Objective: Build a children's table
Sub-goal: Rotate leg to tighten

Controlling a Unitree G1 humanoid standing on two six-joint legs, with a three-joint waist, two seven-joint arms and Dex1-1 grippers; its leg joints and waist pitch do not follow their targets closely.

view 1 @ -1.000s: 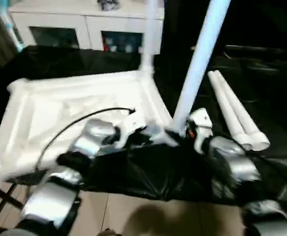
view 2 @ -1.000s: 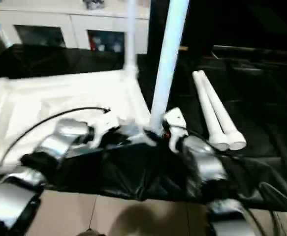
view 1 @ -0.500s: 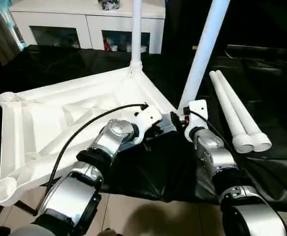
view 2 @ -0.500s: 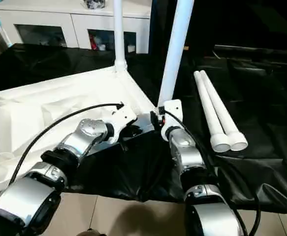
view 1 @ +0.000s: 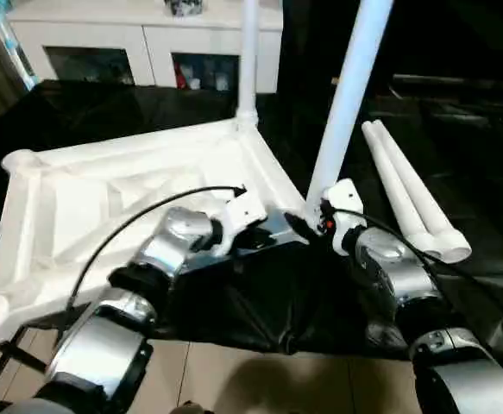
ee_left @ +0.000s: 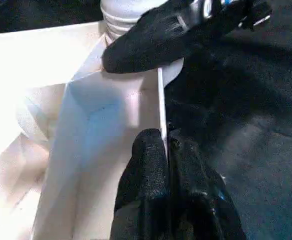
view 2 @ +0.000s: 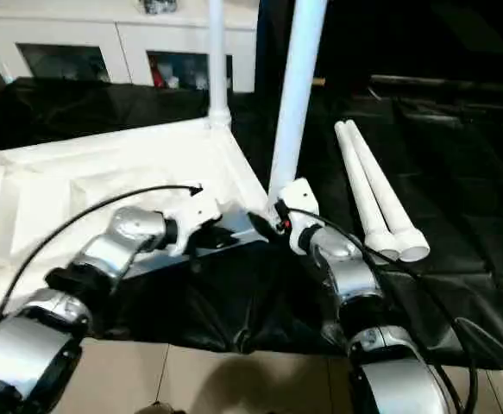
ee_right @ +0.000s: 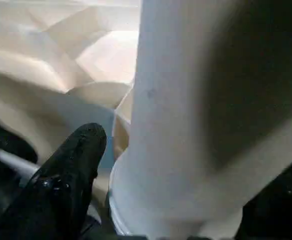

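The children's table top (view 1: 130, 151) lies upside down on black cloth, ribbed underside up. Two white legs stand in its sockets, one at the far corner (view 1: 248, 60) and one at the near right corner (view 1: 348, 95). Two more legs (view 1: 411, 194) lie side by side on the cloth to the right. My left gripper (ee_left: 167, 150) is shut on the top's thin rim just left of the near leg. My right gripper (view 1: 307, 226) is open around that leg's base; one finger (ee_right: 78, 160) stands a little off the leg.
A white cabinet (view 1: 147, 34) with glass doors stands behind the work. Black cloth (view 1: 458, 129) covers the surface, and its front edge hangs over a tiled floor (view 1: 260, 379). A black cable (view 1: 122, 228) loops over my left forearm.
The camera has barely moved. Both grippers stay at the near right corner. The right gripper's fingers have spread wider around the leg's base, and the left keeps its grip on the rim.
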